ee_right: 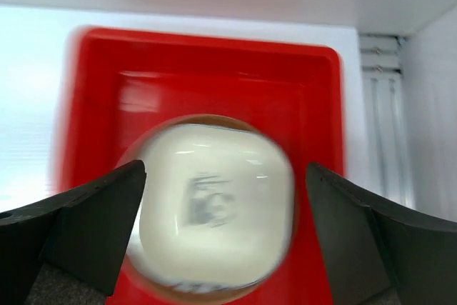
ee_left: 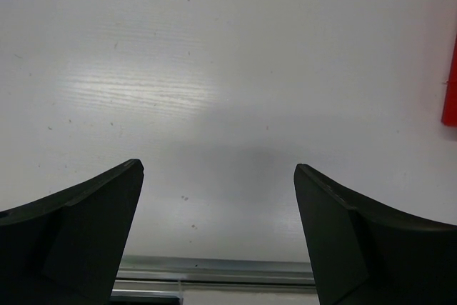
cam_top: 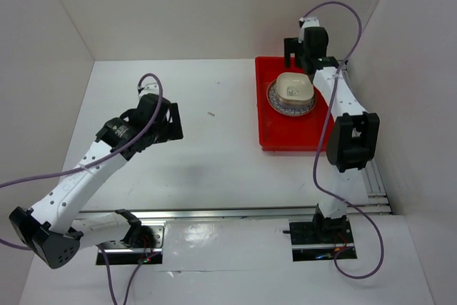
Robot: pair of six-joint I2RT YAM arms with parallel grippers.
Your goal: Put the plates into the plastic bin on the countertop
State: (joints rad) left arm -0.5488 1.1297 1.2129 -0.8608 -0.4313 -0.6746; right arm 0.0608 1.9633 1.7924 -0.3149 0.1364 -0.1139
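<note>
Sees a bright red rectangular plastic bin (cam_top: 285,133) lying near the far right corner of the white tabletop (cam_top: 207,155), close to the right edge. Finds inside it a cream rounded-square dish (cam_top: 294,87) stacked on a round brown-rimmed patterned plate (cam_top: 289,110). Holds the right fingers (ee_right: 86,219) wide apart over that dish, clamped on nothing. Holds the left fingers (ee_left: 78,226) equally spread above bare tabletop toward the left edge, empty.

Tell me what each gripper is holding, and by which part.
Nothing is held. The left gripper stands open over the white countertop; the right gripper stands open above the cream rounded-square dish resting on the round brown-rimmed plate.
</note>
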